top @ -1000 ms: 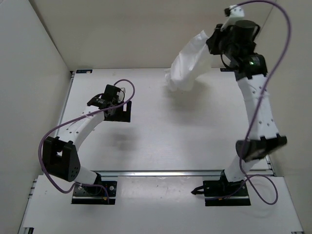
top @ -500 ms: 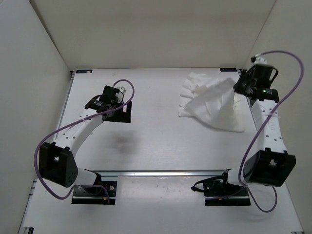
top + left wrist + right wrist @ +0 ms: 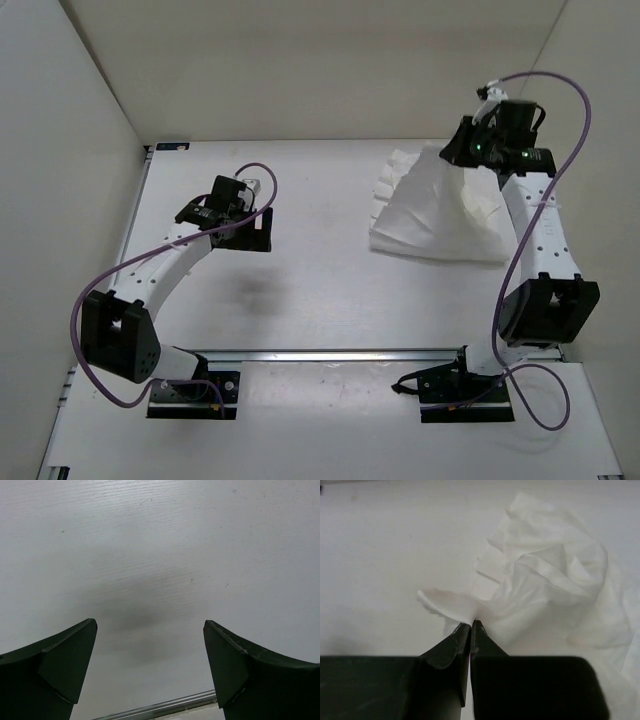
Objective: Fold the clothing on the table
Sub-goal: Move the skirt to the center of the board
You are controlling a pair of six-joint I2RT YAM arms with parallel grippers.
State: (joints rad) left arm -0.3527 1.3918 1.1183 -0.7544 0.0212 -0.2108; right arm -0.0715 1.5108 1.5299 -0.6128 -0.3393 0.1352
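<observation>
Two grippers: your R gripper (image 3: 471,623) is pinched tight on an edge of the clothing (image 3: 432,215), holding that bit up, at far-right of the table (image 3: 320,280). Rest of the cloth lies spread & wrinkled, pleated edge prob. facing left. Your L gripper (image 3: 150,625) hangs w/ jaws wide, nothing between, well apart from the cloth.

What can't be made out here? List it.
Top view: right gripper fingertips, hidden under its own wrist.
Top view: clothing edge beneath the right arm.
Right wrist view: clothing's right side, cut off by the frame.
Left wrist view: only table shows; clothing out of frame.
</observation>
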